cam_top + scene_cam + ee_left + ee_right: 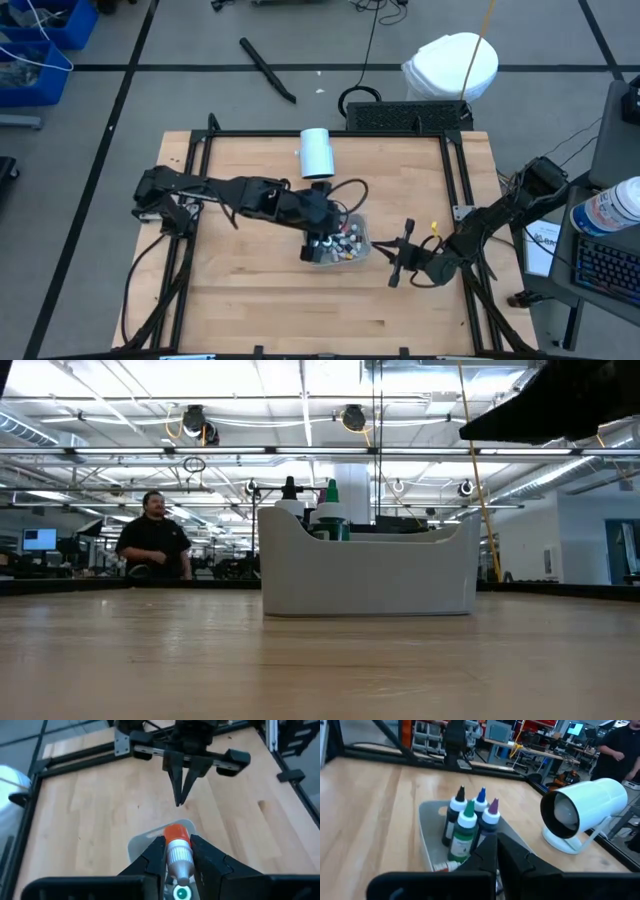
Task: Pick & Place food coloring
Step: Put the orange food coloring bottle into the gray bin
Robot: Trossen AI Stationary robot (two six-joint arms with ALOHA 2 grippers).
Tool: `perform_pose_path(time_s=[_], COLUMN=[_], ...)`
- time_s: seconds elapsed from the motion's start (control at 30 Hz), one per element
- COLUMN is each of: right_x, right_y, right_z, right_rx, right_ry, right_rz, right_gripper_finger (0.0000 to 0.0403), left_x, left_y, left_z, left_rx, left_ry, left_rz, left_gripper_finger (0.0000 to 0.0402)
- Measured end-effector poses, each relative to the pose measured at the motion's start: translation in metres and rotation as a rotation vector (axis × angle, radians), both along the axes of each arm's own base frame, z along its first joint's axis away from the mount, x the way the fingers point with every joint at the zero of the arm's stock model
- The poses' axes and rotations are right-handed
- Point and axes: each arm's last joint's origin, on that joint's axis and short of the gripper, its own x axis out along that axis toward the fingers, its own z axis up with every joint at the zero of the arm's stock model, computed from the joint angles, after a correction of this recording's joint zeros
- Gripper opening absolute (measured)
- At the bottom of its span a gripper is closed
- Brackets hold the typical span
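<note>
My left gripper [325, 238] hangs over the grey tray [358, 252] at the table's middle, shut on one food coloring bottle [177, 851] with an orange end and a white ribbed cap. Several more food coloring bottles [467, 822] stand upright in the tray on their bases, with black, green, blue and purple tips; many small ones lie jumbled on the tray's floor. In the low view their tops [318, 500] rise above the tray's wall [365, 575]. My right gripper [399, 260] is shut and holds nothing. It sits just right of the tray, pointing at it, a small gap apart [179, 800]. My left gripper pinches the bottle's white ribbed cap [178, 856] between its two fingers. The fingers slant down from the table's left. The bottle lies along them, its orange end [176, 833] past the fingertips. It is lifted clear above the tray's rim [142, 842].
A white lamp stands at the table's far edge, its open end showing in the right wrist view [582, 810]. Bare wood lies left of and in front of the tray. A person [153, 538] stands in the room beyond the table.
</note>
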Motion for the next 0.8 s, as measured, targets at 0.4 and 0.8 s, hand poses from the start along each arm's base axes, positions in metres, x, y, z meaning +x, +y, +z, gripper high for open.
perform_pose_path(time_s=[0.4,0.8], right_x=[-0.022,-0.060], right_y=[-0.002,-0.030], right_z=[-0.022,-0.022], right_rx=[-0.152,-0.234], right_ry=[0.111,0.044], right_rz=[0.086,0.161], right_gripper_finger=[0.0000,0.0000], left_x=[0.044,0.096], left_y=[-0.003,0.037], left_z=[-0.050,-0.078], left_rx=[-0.004,-0.040], left_ry=[0.097,0.340], left_rz=[0.048,0.229], left_gripper_finger=[0.0071,0.0072])
